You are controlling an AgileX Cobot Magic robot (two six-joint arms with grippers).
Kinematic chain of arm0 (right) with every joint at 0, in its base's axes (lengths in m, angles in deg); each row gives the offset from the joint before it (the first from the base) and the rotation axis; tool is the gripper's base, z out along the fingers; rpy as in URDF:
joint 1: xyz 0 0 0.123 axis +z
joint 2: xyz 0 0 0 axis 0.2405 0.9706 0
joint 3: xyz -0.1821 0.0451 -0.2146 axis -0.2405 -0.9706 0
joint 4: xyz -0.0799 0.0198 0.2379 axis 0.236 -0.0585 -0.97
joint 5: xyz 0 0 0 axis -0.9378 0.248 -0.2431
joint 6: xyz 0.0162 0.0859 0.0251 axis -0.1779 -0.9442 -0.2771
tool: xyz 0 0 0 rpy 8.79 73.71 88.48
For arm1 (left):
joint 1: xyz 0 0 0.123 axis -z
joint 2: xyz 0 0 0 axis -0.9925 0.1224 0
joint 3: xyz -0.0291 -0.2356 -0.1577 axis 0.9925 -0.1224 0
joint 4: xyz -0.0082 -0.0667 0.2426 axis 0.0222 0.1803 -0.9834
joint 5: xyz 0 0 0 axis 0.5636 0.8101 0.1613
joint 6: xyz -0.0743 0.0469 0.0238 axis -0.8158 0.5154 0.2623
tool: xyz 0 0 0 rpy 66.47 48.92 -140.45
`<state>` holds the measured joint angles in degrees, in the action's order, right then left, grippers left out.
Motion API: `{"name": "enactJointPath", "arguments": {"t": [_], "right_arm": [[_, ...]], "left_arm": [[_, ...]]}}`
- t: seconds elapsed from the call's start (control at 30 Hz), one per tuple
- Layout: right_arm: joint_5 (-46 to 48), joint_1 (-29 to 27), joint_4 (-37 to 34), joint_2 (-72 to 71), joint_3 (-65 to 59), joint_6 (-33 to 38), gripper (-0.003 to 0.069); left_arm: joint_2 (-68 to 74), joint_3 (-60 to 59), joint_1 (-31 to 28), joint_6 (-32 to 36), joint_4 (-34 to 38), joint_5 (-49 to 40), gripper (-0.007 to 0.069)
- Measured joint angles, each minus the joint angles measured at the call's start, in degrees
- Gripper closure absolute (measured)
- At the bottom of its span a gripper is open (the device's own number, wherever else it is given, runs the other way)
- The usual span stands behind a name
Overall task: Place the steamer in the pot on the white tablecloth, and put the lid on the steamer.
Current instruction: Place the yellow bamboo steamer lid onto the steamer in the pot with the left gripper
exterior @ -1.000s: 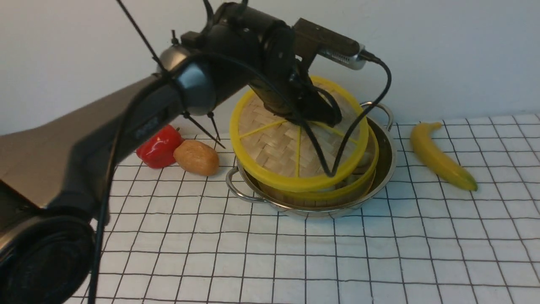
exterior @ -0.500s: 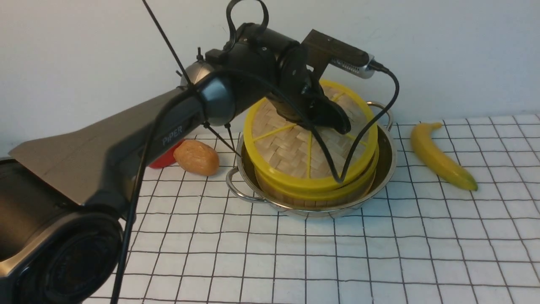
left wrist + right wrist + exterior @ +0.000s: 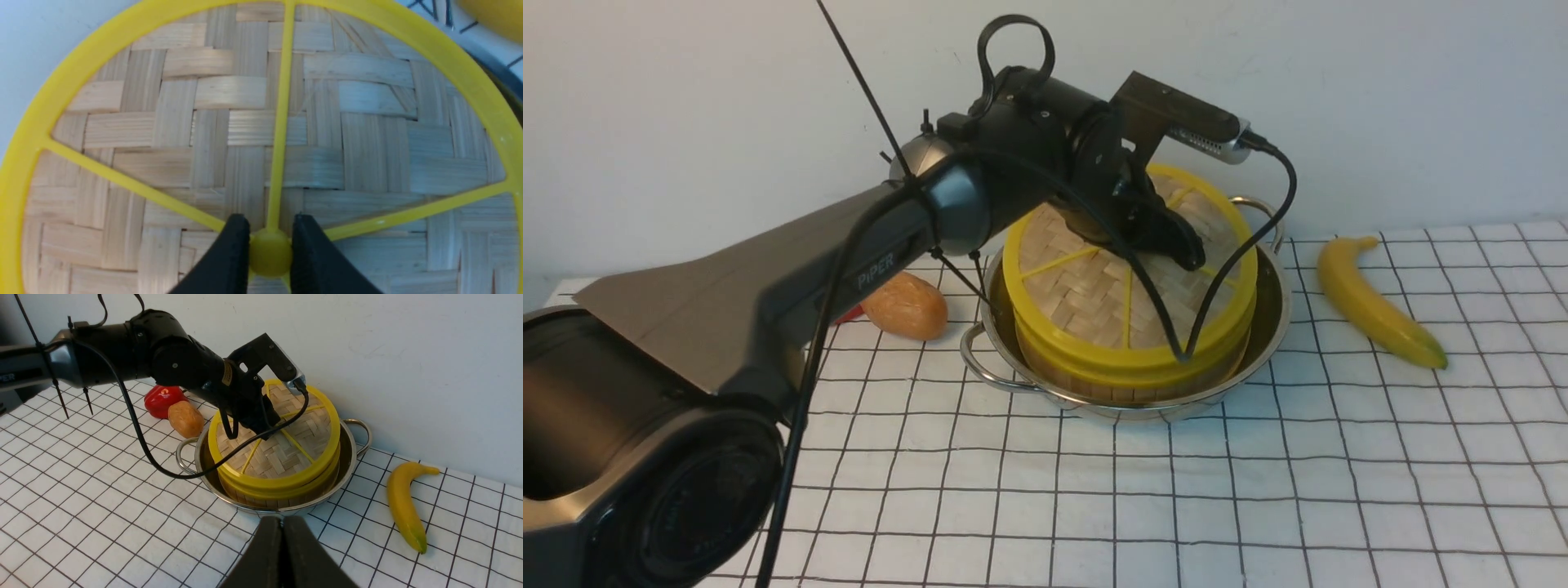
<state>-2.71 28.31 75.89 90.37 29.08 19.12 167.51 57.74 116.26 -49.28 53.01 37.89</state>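
The steamer point(image 3: 1131, 385) sits inside the shiny pot point(image 3: 1267, 314) on the white tablecloth point(image 3: 1258, 490). Only its wooden wall and yellow rim show, because the woven lid point(image 3: 1086, 298) lies on top of it and covers it. My left gripper point(image 3: 1172, 243) reaches down onto the lid's middle. In the left wrist view this gripper point(image 3: 270, 219) is shut on the lid's yellow centre knob point(image 3: 269, 255), one black finger on each side. My right gripper point(image 3: 282, 519) hangs shut and empty, above the cloth on the near side of the pot point(image 3: 351, 457).
A banana point(image 3: 1372, 302) lies to the right of the pot. A brown potato point(image 3: 905, 305) and a red pepper point(image 3: 163, 400) lie to its left, near the wall. The left arm's cable point(image 3: 1233, 269) loops over the lid.
The left gripper has carried the lid rightward and down. It hung tilted and off to the left above the steamer; now it sits on the steamer's rim.
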Motion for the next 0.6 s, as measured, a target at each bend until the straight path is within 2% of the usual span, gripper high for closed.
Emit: {"name": "enactJointPath", "arguments": {"t": [0.6], "right_arm": [[0.0, 0.0, -0.2, 0.0, 0.0, 0.0, 0.0645]], "left_arm": [[0.0, 0.0, 0.0, -0.1, 0.0, -0.3, 0.0504]]}}
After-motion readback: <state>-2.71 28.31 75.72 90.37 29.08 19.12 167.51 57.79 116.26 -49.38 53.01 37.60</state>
